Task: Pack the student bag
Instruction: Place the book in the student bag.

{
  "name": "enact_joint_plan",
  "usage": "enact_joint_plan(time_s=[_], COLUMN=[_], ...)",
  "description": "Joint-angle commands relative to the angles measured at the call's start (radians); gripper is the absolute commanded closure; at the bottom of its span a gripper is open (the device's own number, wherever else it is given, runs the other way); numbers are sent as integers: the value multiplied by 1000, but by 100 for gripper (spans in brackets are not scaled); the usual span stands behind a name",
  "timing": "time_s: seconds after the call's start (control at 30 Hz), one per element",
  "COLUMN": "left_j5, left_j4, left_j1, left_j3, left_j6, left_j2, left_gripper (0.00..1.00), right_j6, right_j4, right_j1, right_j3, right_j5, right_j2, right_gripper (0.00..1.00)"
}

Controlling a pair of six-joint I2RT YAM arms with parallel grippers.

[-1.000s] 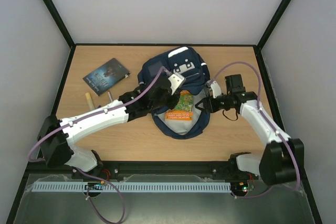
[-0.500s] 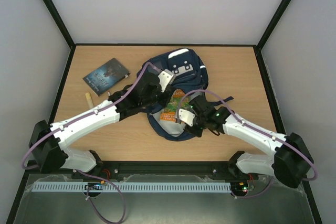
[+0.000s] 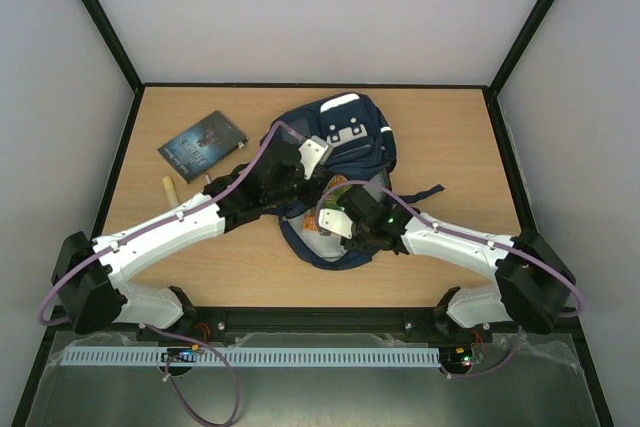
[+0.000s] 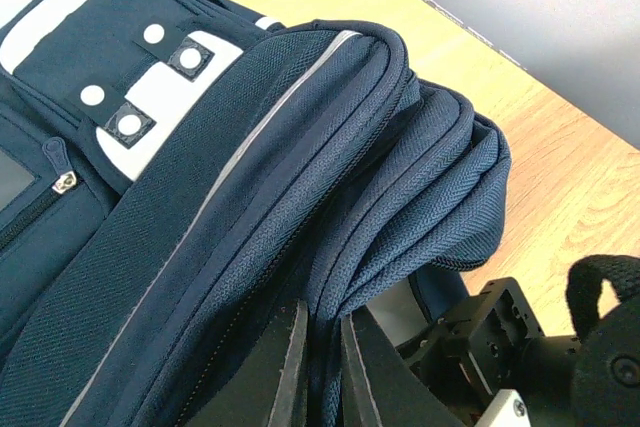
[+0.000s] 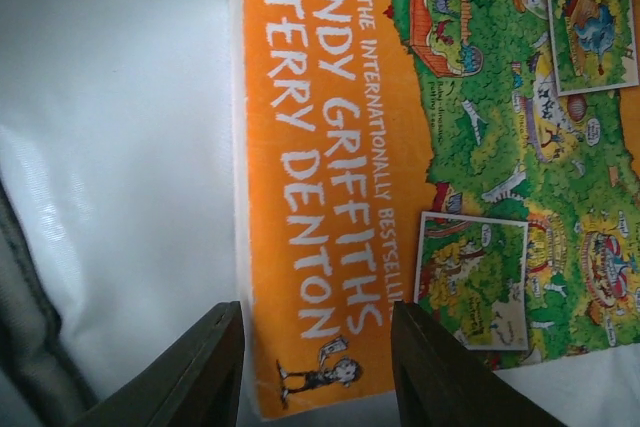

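Left fingers (image 4: 324, 335): together, clamped on a raised fold of navy fabric at the rim of the bag's opening. The fold stands up between the two pads.
Student bag (image 3: 345, 137): lies on the tabletop (image 3: 450, 147) in the middle, under both sets of fingers. Its mouth faces the arms, and its front panel lies beyond the left fingers.
White patch (image 4: 165, 82): on the bag's front panel, beyond the left fingers and off to one side of them. It carries white studs and dark tabs.
Zip seams (image 4: 300, 157): several ridges of fabric run from the left fingers up and away over the bag's bulging top.
Right fingers (image 5: 318, 319): apart, hanging over the orange book inside the bag's opening. I cannot tell whether either tip touches the cover.
Orange book (image 5: 330, 147): lies flat in the bag, directly beneath the right fingers. One finger is over its edge beside the lining. The other is over the orange band next to the green picture. The authors' names, Andy Griffiths and Terry Denton, run down the band between them.
Pale lining (image 5: 110, 147): the bag's inner surface, just beside the right fingers on the book's outer side.
Right arm (image 4: 500, 337): its black wrist parts sit just beside the left fingers, lower in the opening.
Dark book (image 3: 203, 144): on the tabletop, well apart from the left fingers, on the far side of the left arm.
Small beige piece (image 3: 170, 192): near the dark book. It is too small to tell what it is.
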Motion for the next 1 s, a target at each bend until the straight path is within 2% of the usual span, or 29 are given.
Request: enact_joint_plan(time_s=[0.0, 0.23, 0.5, 0.63, 0.97], left_j5=[15, 38, 40, 45, 48], left_j4=[45, 30, 20, 11, 5], left_j1=[6, 7, 11, 11, 12], left_j3=[3, 21, 32, 39, 24], left_j6=[-5, 8, 17, 18, 15], left_j2=[-64, -57, -53, -52, -66], left_gripper=[98, 97, 98, 98, 98], right_j6=[-49, -101, -127, -140, -95], right_j4=[48, 138, 492, 605, 739], right_j1=[12, 24, 22, 20, -30], right_j3=[21, -19, -80, -82, -40], right_j5=[68, 138, 347, 404, 480], right_j2=[38, 99, 137, 198, 329], right_gripper=[58, 55, 60, 62, 65])
